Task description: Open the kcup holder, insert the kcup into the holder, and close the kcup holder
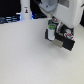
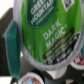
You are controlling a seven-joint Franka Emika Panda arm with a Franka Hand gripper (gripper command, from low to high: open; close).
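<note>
Over the black kcup holder, toward the exterior view's right side of the pale table, my arm hangs with my claw pointing down and clamped on the kcup. I grip the pod by its sides, so its whitish body hangs below my fingers, which suits lowering it into a round socket.

From my wrist view the green lid of the kcup fills nearly everything, its "Green Mountain" and "Dark Magic" lettering tilted toward the camera. That closeness tells me the pod sits right between my jaws. Beneath it I glimpse the reddish top of another pod already seated in the holder, so the drawer looks to be pulled out and the sockets are exposed.

My pod hovers at the holder's near edge, on the exterior view's left of the box; I cannot tell whether it touches anything yet. The white post stands well apart at the back. I judge the insertion step is under way; closing remains.
</note>
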